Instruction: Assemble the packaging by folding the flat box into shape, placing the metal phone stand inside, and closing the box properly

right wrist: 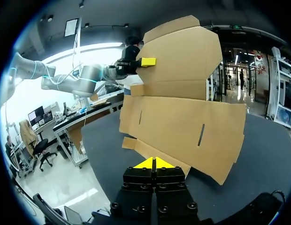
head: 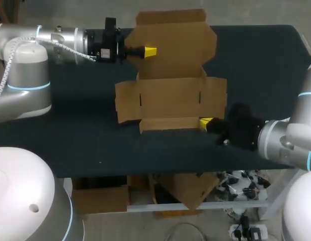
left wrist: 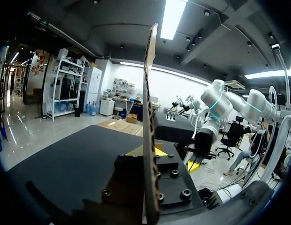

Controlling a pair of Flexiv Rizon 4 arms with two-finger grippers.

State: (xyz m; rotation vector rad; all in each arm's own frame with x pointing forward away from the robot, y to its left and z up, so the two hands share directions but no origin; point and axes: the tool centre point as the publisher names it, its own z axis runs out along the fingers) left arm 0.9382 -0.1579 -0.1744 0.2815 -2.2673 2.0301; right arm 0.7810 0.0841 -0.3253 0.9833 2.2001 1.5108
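- Dark desk (head: pixel 261 60) under everything, and it's early going on this job.
- Out left, the left pincer (head: pixel 149 51) is clamped on the edge of the rear lid panel (head: pixel 170 45), which is tilted up off the desk.
- Centre: the flat cardboard box (head: pixel 170 103) lies mostly spread open, side flaps out, no walls formed.
- Right side: the right pincer (head: pixel 207 122) sits at the box's front right corner, tips pressed together with nothing between them.
- No metal phone stand in sight. By my read, most of the folding, then loading and closing, all remain.
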